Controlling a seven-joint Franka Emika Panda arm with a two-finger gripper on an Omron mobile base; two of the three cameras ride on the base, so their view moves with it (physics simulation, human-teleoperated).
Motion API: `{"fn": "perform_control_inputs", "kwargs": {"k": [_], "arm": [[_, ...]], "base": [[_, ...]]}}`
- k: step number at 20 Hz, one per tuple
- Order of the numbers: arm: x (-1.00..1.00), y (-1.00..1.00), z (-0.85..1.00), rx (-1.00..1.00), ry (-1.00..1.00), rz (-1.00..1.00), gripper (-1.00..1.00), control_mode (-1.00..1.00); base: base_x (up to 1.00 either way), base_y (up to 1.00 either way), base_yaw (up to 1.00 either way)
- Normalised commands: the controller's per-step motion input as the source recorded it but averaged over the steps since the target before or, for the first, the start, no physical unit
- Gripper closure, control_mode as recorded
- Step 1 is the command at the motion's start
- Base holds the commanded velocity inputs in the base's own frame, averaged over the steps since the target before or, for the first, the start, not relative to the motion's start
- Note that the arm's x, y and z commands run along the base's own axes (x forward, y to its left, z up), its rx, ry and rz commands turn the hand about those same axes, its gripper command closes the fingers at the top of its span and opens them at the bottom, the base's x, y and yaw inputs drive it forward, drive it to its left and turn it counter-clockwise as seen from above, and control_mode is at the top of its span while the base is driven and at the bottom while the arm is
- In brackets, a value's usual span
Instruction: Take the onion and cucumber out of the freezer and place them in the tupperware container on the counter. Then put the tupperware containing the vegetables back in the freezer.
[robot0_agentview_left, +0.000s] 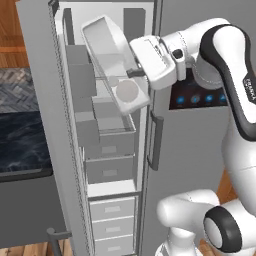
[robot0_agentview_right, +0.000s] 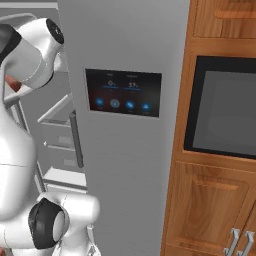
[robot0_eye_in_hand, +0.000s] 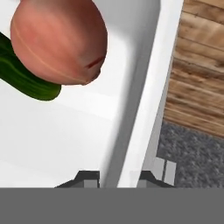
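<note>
The gripper (robot0_eye_in_hand: 119, 177) is clamped shut on the raised rim of the tupperware container (robot0_eye_in_hand: 144, 87), one dark fingertip on each side of the white wall. Inside the container, close to that gripped rim, the onion (robot0_eye_in_hand: 59, 41) rests against the white floor, round and reddish-orange. The cucumber (robot0_eye_in_hand: 24, 76) lies just behind the onion and touches it, a dark green end poking out below it. Past the container's rim, wooden boards and a grey speckled surface show.

From the left base view, the white arm reaches from the lower right up to the freezer (robot0_agentview_left: 107, 165), whose door stands open. The container (robot0_agentview_left: 107, 60) is held tilted in the freezer's upper opening, its underside toward the camera, with a pale round shape showing through it. Below the container sit grey shelves and stacked drawers. Left of the freezer, the dark marbled desk (robot0_agentview_left: 22, 142) lies well apart from the container. Right of the freezer is the fridge door with a dark touch panel (robot0_agentview_right: 123, 92), and beyond that, wooden cabinets (robot0_agentview_right: 215, 210).
</note>
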Motion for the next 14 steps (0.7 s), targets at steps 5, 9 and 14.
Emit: {"fn": "perform_control_inputs", "kwargs": {"k": [5,9,14], "arm": [[0.02,-0.21,0.00,-0.12,-0.01,0.00,1.00,-1.00],[0.13,-0.12,0.00,-0.08,-0.02,0.00,1.00,-1.00],[0.26,-0.01,0.00,-0.05,-0.07,0.00,1.00,-1.00]], "base": [[0.00,0.00,0.00],[0.00,0.00,0.00],[0.00,0.00,0.00]]}}
